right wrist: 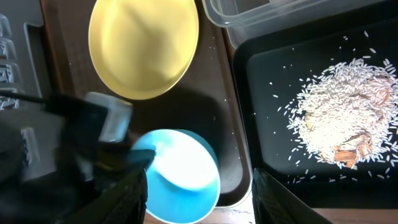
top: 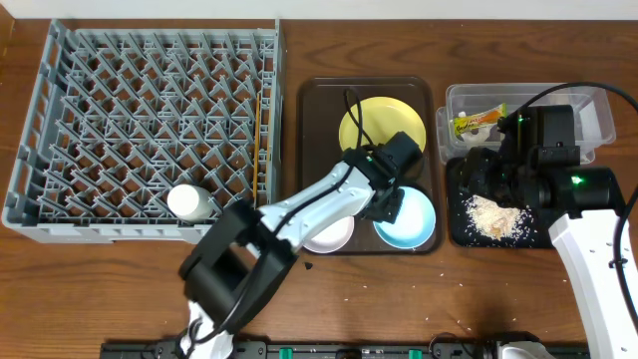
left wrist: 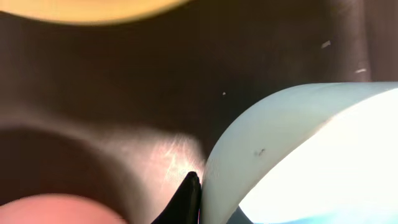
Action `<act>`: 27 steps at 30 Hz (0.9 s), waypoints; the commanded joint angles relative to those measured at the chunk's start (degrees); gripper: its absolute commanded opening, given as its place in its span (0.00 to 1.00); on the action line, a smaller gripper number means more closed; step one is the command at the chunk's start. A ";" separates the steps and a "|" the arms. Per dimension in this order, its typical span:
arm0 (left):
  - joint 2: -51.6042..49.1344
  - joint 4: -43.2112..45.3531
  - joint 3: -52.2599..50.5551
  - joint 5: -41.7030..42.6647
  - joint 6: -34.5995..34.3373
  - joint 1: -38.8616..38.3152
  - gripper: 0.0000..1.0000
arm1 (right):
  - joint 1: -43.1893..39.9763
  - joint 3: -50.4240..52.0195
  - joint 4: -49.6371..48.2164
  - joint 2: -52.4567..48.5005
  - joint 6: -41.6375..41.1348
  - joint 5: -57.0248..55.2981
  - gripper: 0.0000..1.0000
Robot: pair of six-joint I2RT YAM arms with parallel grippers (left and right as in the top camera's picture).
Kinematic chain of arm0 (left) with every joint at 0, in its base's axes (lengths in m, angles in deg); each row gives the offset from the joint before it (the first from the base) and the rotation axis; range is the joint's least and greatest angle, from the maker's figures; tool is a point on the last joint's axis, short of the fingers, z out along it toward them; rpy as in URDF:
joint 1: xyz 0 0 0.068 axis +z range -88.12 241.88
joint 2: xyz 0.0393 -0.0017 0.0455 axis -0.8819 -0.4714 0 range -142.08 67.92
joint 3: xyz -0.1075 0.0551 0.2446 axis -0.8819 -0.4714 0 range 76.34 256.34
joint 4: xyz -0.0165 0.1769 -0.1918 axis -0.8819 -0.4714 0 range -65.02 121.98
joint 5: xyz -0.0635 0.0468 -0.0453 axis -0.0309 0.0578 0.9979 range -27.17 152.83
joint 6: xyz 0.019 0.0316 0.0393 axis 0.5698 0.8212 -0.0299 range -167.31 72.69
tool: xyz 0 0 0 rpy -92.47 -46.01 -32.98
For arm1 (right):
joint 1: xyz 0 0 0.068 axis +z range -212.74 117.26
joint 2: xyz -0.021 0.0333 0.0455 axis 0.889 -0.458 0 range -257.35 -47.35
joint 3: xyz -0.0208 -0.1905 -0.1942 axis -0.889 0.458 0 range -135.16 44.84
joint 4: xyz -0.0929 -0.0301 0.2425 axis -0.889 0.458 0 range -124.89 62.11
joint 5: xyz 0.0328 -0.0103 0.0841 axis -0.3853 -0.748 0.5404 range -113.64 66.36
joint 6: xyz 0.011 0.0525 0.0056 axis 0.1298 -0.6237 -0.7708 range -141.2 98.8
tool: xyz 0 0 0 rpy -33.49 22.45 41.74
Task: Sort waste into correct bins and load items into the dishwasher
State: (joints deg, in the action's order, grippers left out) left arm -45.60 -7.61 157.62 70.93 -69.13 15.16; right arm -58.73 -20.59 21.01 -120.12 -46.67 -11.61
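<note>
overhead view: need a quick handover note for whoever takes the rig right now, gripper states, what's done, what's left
Left gripper: at the light blue bowl rim; open or shut unclear.
Right gripper: open, empty, near the black tray.
Done: wrapper in the clear box, rice scraps in the black tray, white cup and chopsticks in the dish rack.
Left: yellow plate, white bowl and light blue bowl are on the brown tray, not yet racked.
</note>
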 commanded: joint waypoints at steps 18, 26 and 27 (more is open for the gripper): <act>7.96 -11.08 2.58 -27.21 -0.13 0.15 0.07 | -0.31 -0.50 0.46 0.24 -0.63 0.44 0.52; 11.30 -13.88 2.99 -40.63 -0.13 0.15 0.07 | -0.31 -0.50 0.46 0.24 -0.63 0.44 0.52; 11.43 -13.73 2.99 -41.46 -0.13 0.15 0.08 | -0.31 -0.50 0.46 0.24 -0.63 0.44 0.52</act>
State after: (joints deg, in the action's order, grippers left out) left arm -36.57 -21.25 158.49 37.57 -68.50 15.16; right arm -58.73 -20.59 21.38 -120.12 -46.67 -11.61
